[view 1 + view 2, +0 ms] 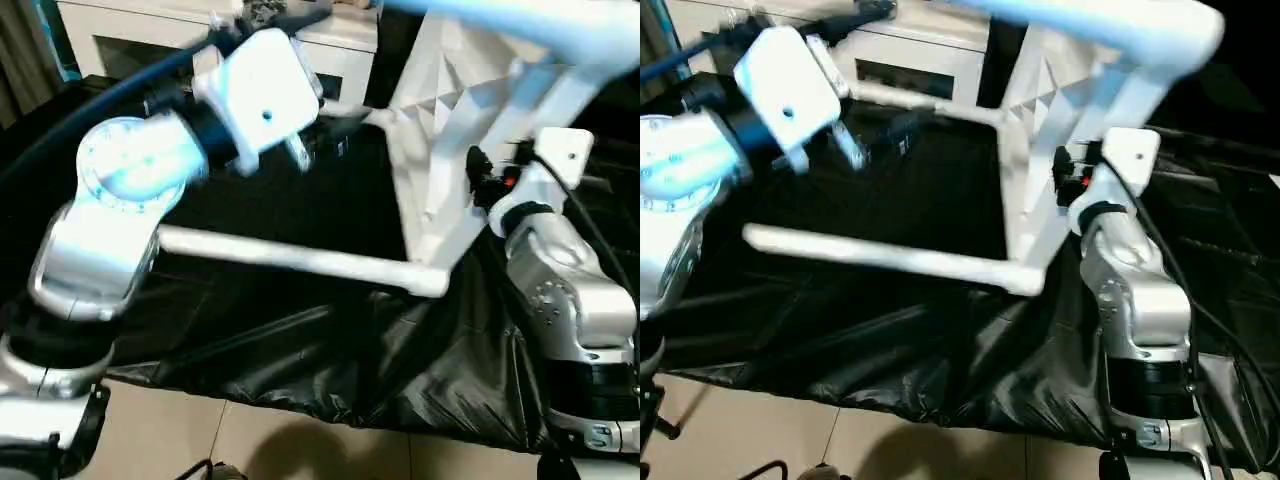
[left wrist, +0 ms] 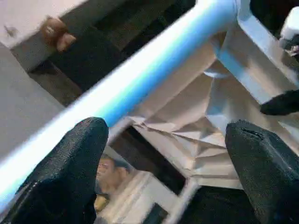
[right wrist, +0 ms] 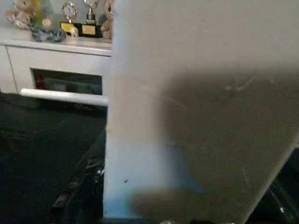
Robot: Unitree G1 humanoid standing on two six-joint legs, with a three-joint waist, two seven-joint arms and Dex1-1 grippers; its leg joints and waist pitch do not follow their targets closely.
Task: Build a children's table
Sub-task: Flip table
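From the head we look down over both forearms at the table (image 1: 440, 150); our wrist cameras sit close against it, the right perhaps nearly touching its top.

The children's table (image 1: 1025, 150) stands tipped on its edge over a black sheet (image 1: 940, 350), its ribbed underside facing the left arm. Three white legs show in its sockets: one (image 1: 880, 258) reaching out low toward the left, one (image 1: 915, 100) behind it near the white cabinet (image 1: 930, 55), one (image 1: 1100, 25) along the top. The right arm (image 1: 1130, 290) presses against the tabletop's edge.
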